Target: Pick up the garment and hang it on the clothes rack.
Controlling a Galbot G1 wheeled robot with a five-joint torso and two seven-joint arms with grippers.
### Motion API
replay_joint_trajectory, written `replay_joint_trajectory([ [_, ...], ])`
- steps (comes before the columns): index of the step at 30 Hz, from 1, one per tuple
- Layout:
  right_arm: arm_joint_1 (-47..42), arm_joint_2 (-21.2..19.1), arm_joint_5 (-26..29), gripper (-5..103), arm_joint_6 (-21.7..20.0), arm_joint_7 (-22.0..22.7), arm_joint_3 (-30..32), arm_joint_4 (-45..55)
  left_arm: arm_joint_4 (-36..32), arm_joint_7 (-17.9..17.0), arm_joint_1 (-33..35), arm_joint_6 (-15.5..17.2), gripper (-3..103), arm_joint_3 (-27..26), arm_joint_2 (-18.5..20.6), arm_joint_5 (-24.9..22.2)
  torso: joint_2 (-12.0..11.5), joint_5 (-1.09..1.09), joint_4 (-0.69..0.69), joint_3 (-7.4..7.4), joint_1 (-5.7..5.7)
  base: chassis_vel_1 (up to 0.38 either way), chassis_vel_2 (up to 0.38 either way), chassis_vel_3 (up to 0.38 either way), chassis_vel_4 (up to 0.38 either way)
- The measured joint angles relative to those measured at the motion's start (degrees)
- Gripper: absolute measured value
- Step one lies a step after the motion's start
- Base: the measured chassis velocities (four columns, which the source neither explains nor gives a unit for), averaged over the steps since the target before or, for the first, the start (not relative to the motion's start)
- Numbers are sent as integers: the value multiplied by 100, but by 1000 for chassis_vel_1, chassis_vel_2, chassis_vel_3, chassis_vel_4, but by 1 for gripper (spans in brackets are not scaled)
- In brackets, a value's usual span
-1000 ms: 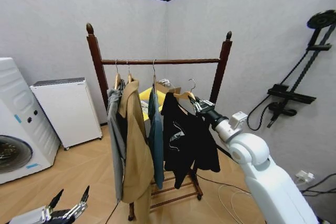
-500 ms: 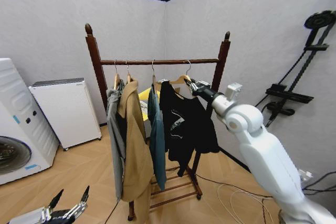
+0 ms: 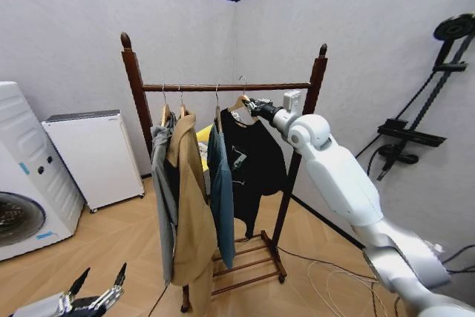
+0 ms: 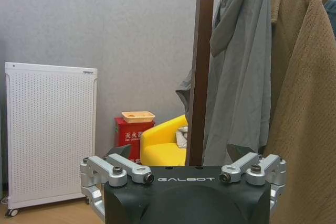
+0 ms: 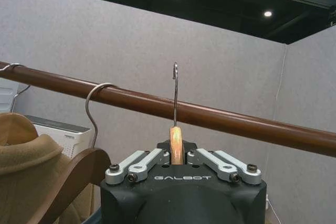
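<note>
Head view, right claw (image 3: 250,105) gripping garment (image 3: 251,161) hanger

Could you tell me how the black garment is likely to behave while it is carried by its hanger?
The garment hangs in loose folds below its wooden hanger, so it is probably floppy and may sway. It looks thin and short, so likely light. The right gripper is shut on the rigid hanger, which should hold shape.

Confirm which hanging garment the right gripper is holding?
The black short top, right of the clothes hung on the rack; right gripper clamps its wooden hanger. Teal shirt and tan coat hang free.
</note>
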Motion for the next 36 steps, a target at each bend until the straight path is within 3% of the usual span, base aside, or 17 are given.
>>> replay_joint_trajectory([
  [5,321,316,37,9,-147,-47,-195,-293,0,1,0,0,100,0,0,0,0,-1,0,0,0,0,0,0,0],
  [10,301,560,142,9,-258,239,-351,-240,0,0,0,0,100,0,0,0,1,-2,1,-1,0,0,0,0,0],
  [22,-185,655,-13,7,-260,484,-261,-112,0,0,0,0,100,0,0,0,1,0,0,-2,-1,0,0,0,0],
  [27,-217,705,73,21,-166,537,-221,-90,1,4,0,0,100,1,0,0,0,0,0,0,1,0,0,0,0],
  [29,-229,722,178,33,-55,576,-150,-35,0,0,0,0,100,0,0,0,1,-3,1,-1,0,0,0,0,0],
  [32,-273,708,321,38,-33,631,-61,67,0,1,0,0,100,0,0,0,0,0,2,0,0,0,0,0,0],
  [35,-654,287,851,54,-138,835,339,767,0,1,0,0,100,0,0,0,0,0,4,-1,0,0,0,0,0],
  [36,-654,287,851,54,-138,835,339,767,0,1,0,0,100,0,0,0,0,0,4,-1,0,0,0,0,0],
])
